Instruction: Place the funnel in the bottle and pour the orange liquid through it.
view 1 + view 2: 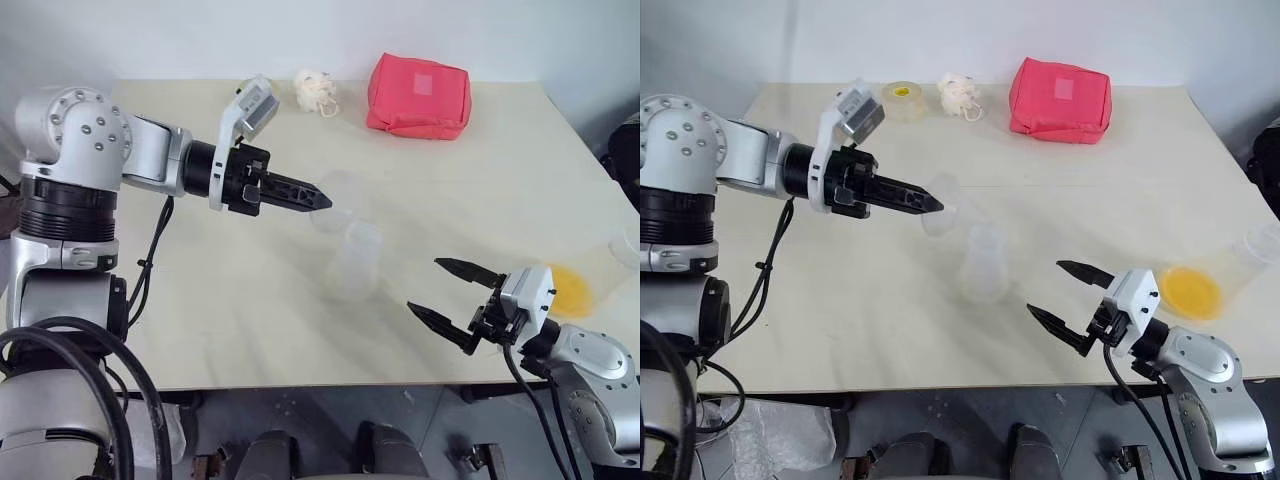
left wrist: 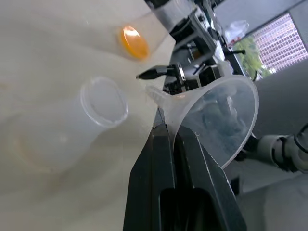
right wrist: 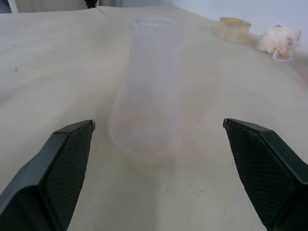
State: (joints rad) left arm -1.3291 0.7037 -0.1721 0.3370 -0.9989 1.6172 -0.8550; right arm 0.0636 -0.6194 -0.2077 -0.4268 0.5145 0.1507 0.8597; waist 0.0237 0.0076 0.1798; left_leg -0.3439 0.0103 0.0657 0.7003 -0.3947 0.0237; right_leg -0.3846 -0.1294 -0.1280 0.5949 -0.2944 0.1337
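While left tool [image 1: 930, 204] grips one funnel [image 2: 219, 120], right tool [image 1: 1058, 292] gapes empty beside one bottle [image 1: 983, 262].

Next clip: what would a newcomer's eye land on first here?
Probably the red pouch at the table's far edge, then the orange liquid in a clear cup standing near the right edge. Mid-table, the left gripper is shut on the clear funnel just above the whitish bottle, while the right gripper waits open beside it.
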